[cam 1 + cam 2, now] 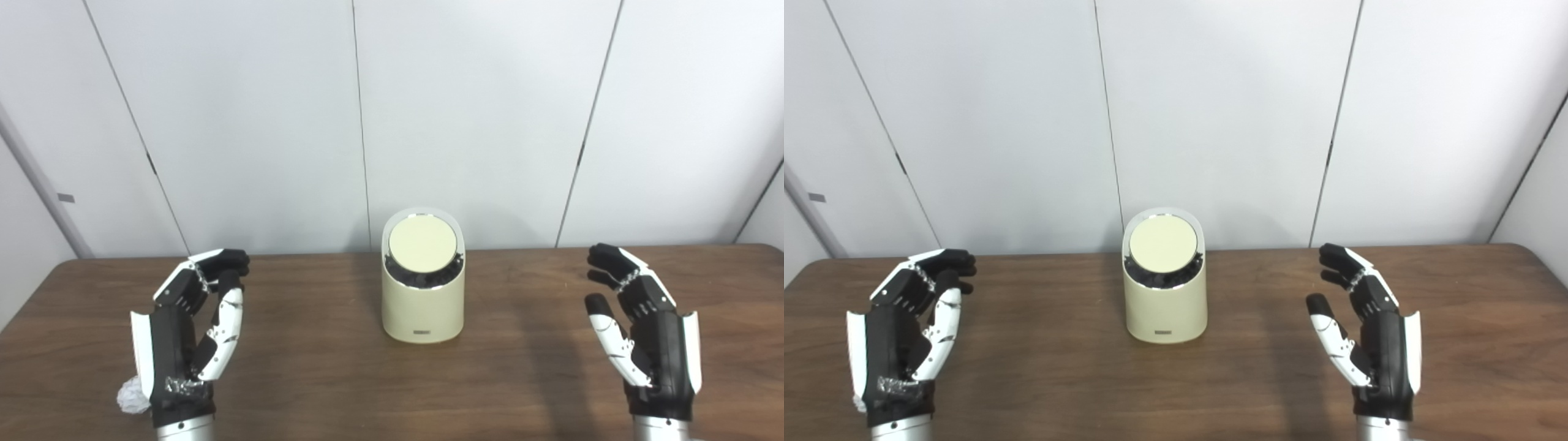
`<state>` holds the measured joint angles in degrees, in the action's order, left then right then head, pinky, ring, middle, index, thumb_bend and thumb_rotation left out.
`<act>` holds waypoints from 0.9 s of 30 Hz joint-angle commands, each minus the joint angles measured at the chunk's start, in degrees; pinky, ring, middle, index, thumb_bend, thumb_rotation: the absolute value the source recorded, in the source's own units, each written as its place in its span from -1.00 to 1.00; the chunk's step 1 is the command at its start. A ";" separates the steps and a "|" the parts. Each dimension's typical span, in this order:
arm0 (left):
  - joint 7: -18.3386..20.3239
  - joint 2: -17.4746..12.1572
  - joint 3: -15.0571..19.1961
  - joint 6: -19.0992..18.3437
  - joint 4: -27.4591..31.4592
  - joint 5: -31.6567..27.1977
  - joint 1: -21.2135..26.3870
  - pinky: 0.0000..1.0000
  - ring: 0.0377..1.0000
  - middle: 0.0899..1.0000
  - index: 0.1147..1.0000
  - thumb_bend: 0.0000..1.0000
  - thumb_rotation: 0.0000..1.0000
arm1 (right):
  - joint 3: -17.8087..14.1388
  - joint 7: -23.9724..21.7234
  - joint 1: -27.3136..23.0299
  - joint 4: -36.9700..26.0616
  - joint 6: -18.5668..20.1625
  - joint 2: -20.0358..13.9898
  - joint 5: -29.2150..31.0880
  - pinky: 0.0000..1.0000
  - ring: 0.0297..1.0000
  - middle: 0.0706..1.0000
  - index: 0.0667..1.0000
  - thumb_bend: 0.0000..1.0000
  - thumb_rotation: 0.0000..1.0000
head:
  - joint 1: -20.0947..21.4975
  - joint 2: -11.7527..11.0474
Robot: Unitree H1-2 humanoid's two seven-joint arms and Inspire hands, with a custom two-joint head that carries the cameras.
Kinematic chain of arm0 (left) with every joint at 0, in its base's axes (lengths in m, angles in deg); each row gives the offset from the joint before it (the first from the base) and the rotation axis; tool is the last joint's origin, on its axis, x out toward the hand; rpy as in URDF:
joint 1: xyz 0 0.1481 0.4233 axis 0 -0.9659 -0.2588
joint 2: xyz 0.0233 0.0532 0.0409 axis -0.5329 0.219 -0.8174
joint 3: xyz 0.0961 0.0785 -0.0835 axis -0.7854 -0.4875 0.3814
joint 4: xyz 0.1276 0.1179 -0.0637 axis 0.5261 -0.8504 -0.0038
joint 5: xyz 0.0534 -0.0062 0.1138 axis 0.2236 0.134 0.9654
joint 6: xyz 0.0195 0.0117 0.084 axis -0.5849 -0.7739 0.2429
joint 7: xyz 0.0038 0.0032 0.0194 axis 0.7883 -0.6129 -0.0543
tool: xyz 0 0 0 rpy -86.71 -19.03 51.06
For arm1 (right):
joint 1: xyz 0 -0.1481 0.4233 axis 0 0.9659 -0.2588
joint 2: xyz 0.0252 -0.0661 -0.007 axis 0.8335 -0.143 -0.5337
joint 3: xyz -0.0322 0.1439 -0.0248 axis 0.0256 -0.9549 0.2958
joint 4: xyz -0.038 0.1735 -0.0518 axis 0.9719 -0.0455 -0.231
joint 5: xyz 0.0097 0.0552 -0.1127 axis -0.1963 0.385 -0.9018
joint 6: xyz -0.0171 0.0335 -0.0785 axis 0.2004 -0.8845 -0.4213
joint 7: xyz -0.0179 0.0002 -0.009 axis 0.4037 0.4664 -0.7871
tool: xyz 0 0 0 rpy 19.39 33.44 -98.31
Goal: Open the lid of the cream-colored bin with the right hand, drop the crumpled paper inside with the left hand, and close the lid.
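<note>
At 8 o'clock on the brown table (pixel 343 380): crumpled paper (pixel 132 396), white, small, lying on the wood just beside the wrist of the left hand, mostly hidden behind it in the right eye view; not held

At 9 o'clock: left hand (pixel 187 331), palm turned inward, fingers apart and lightly curled, holding nothing, hovering above the table

At centre, toward 12 o'clock: cream-colored bin (pixel 421 309), upright, round, well apart from both hands; lid (pixel 422 244), a pale disc tilted toward the viewer, seated in the rim and closed; a dark liner shows along its lower edge

At 3 o'clock: right hand (pixel 643 331), palm inward, fingers spread, empty, raised off the table

Step in hand, by judgement: opening not yet begun. The right hand should travel toward 10 o'clock and meet the lid from above; whether it presses or lifts cannot be told. Keep contact light so the bin does not slide or tip. The left hand must reach back to 8 o'clock for the paper
</note>
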<state>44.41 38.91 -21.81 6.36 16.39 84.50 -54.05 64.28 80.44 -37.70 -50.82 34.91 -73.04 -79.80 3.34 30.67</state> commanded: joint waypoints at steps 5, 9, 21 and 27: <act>0.22 -0.22 -0.25 1.19 0.45 0.15 1.05 0.02 0.17 0.16 0.09 -0.50 -0.20 | 0.30 -0.22 -0.96 -0.89 -2.10 -0.21 0.05 0.41 0.49 0.47 0.43 -0.36 0.05 | 0.15 -0.07; 0.20 -0.19 -0.24 1.29 0.28 -0.14 1.14 0.02 0.17 0.16 0.09 -0.49 -0.19 | 0.26 -0.03 -1.02 -0.95 -2.00 -0.07 -0.21 0.41 0.49 0.46 0.41 -0.34 0.05 | 0.13 -0.11; -0.14 0.40 -0.73 1.50 -0.07 0.50 1.37 0.01 0.17 0.16 0.09 -0.51 -0.20 | -0.28 0.02 -1.63 -1.66 -0.07 -0.58 -1.21 0.46 0.53 0.48 0.41 -0.27 0.07 | -0.49 -0.60; -0.65 0.69 -0.86 1.95 -0.40 1.12 1.45 0.01 0.16 0.16 0.09 -0.50 -0.18 | 1.19 -2.62 -6.81 -8.47 11.00 -1.33 -5.73 0.59 0.67 0.62 0.56 0.00 0.21 | -0.41 -0.86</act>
<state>44.06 39.30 -22.33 6.49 15.04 84.95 -54.05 64.70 78.78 -39.94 -55.45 44.10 -74.10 -83.60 2.90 29.79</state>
